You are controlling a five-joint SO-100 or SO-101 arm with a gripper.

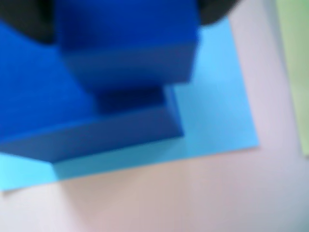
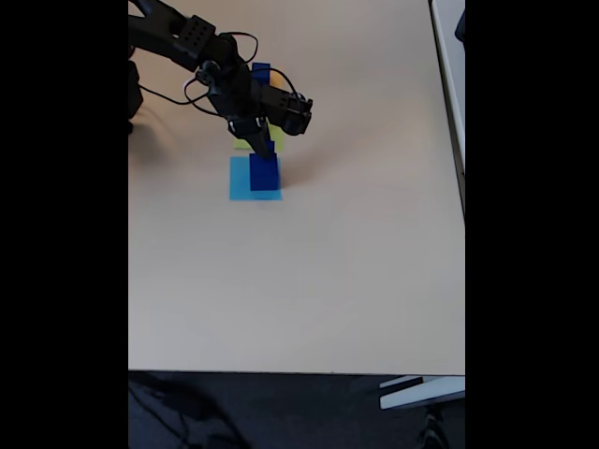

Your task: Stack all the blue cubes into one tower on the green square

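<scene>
The wrist view is blurred. A smaller blue cube (image 1: 130, 48) sits between dark finger parts at the top edge, so my gripper (image 1: 128, 19) looks shut on it. This cube rests on or hangs just over a large blue cube (image 1: 43, 111), which stands on a light-blue paper square (image 1: 217, 106). The green square (image 1: 294, 58) lies to the right, apart from both cubes. In the fixed view my gripper (image 2: 260, 140) points down over the blue cubes (image 2: 265, 176), and the green square (image 2: 274, 142) peeks out behind them. Another blue cube (image 2: 261, 70) shows beyond the arm.
The light-blue square (image 2: 240, 182) lies on a beige table (image 2: 299, 281). The arm (image 2: 187, 37) reaches in from the top left with loose black cables. A bit of yellow paper (image 2: 243, 145) shows under the gripper. The table's right edge (image 2: 460, 187) is well away from the gripper and cubes.
</scene>
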